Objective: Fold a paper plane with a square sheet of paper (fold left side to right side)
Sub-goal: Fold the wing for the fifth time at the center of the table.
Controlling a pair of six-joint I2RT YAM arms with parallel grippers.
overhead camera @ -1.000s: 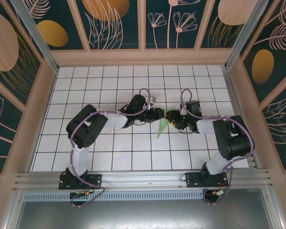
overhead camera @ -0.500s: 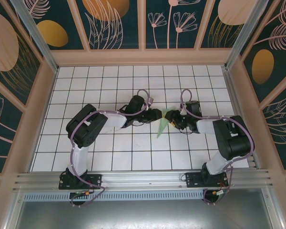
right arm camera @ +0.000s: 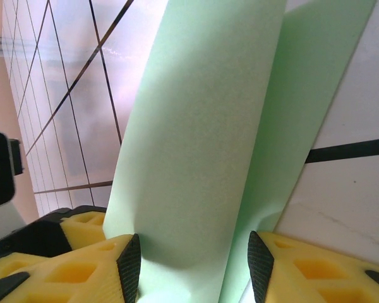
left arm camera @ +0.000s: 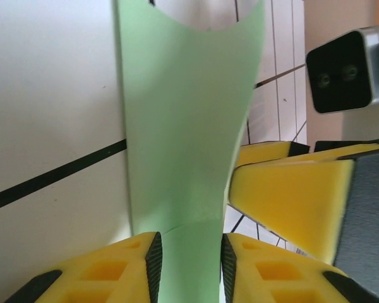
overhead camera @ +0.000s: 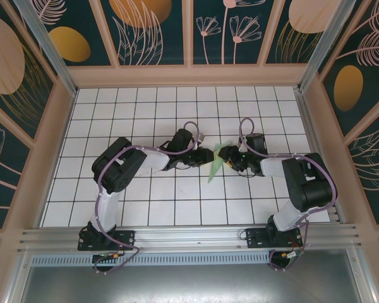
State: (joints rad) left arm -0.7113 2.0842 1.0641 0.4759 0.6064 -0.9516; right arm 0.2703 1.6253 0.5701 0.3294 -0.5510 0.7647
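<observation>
The square sheet of paper is folded into a slim pale-green paper plane (overhead camera: 212, 169) lying mid-table, its point toward the arms. My left gripper (overhead camera: 206, 156) meets its wide far end from the left. In the left wrist view the green paper (left arm camera: 183, 126) fills the narrow gap of the left gripper (left arm camera: 188, 252), touching both pads. My right gripper (overhead camera: 225, 154) comes in from the right. Its jaws stand wider around a curved raised fold of the paper (right arm camera: 202, 126), and the right gripper (right arm camera: 192, 252) dents it with one pad.
The two grippers nearly touch: a yellow right finger (left arm camera: 290, 196) sits just beside the left jaws. White grid tiles (overhead camera: 132, 120) surround the paper. Wooden walls (overhead camera: 57, 139) close in the table on three sides.
The left gripper has come down onto the paper and its jaws have narrowed around it. The right gripper and the paper's point stay put.
</observation>
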